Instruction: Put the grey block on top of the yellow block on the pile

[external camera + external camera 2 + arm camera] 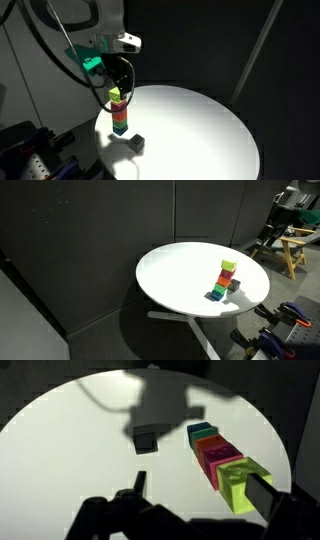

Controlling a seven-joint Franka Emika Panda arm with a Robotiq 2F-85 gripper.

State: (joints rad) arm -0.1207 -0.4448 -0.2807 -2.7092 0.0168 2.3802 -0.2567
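Note:
The pile (119, 112) stands on the round white table (200, 120), with the yellow block (116, 95) on top, then pink, red, green and a blue cube lowest. The grey block (137, 143) lies on the table just in front of the pile. My gripper (121, 78) hangs up and to the side of the pile, open and empty. In the wrist view the grey block (146, 438) lies apart from the pile, and the yellow block (238, 482) sits by the right finger of the gripper (203, 492). The pile (227, 281) also shows in an exterior view, where I cannot make out the gripper.
The table edge (60, 420) curves round on all sides, with a dark floor and black walls beyond. A wooden frame (290, 248) and equipment stand off the table. The arm's cables (60, 50) hang in front of the arm.

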